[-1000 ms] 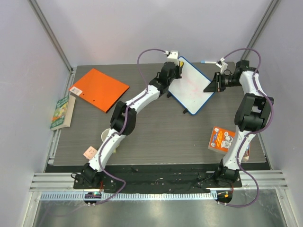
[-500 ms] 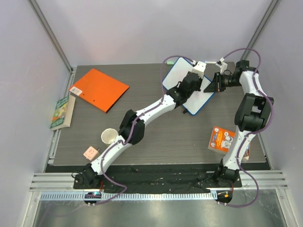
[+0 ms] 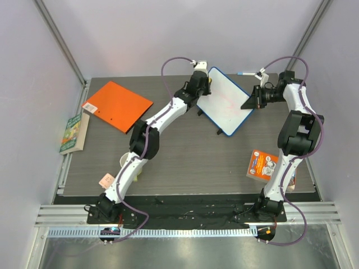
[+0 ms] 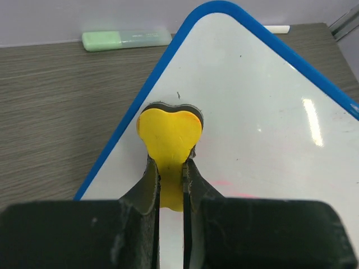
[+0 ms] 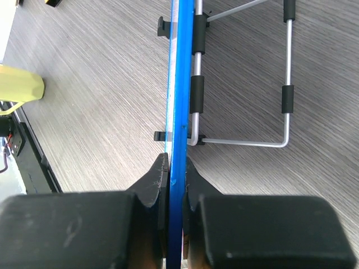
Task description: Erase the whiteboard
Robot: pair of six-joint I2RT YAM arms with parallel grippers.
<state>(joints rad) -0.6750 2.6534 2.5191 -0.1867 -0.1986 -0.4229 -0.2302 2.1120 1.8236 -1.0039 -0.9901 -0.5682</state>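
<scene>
Blue-rimmed, the whiteboard (image 3: 227, 106) sits far back on the table (image 3: 185, 157), seen from above. Left wrist: our left claw (image 4: 171, 168) clamps a yellow eraser (image 4: 169, 131) near the board's edge, where it may slip off. Right wrist: our right claw (image 5: 175, 168) pinches the rim; hard wiping could wrench it loose.

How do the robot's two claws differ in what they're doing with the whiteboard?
The left gripper pinches a yellow eraser set against the whiteboard face; the right gripper clamps the board's blue rim edge-on. The left works near the board's left rim, the right holds the opposite side. Both are shut on something.
</scene>
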